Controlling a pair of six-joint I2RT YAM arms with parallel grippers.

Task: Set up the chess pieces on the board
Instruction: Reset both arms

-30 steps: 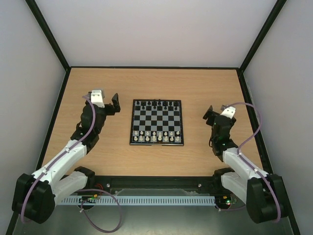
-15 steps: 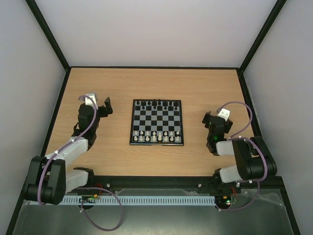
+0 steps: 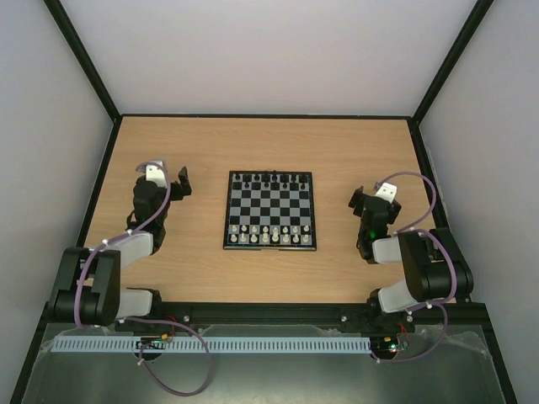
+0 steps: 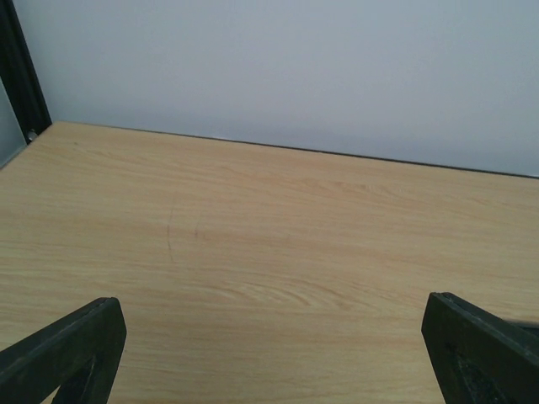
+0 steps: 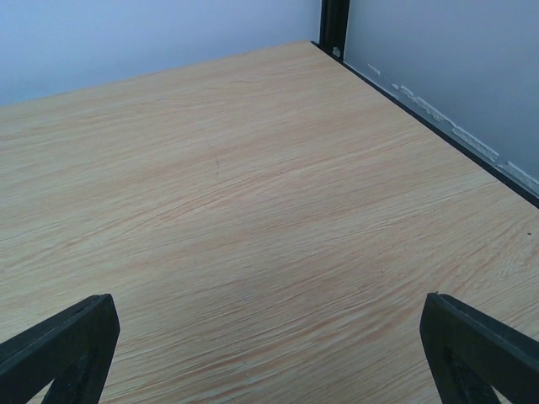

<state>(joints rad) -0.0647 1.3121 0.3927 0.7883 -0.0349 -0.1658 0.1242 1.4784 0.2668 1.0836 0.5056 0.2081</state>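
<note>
Now, on the left, the left gripper (image 3: 182, 180) is hanging over the table (image 3: 269, 139), its fingers (image 4: 84, 337) spreading wide with nothing between them. Between the arms the board (image 3: 270, 209) is lying flat, with black pieces (image 3: 269, 178) lining its far edge and white pieces (image 3: 269, 235) filling what look like its two near rows. On the right, the right gripper (image 3: 360, 202) is gaping likewise, holding nothing, well apart from the board.

Even, soft light; seemingly sharp.
</note>
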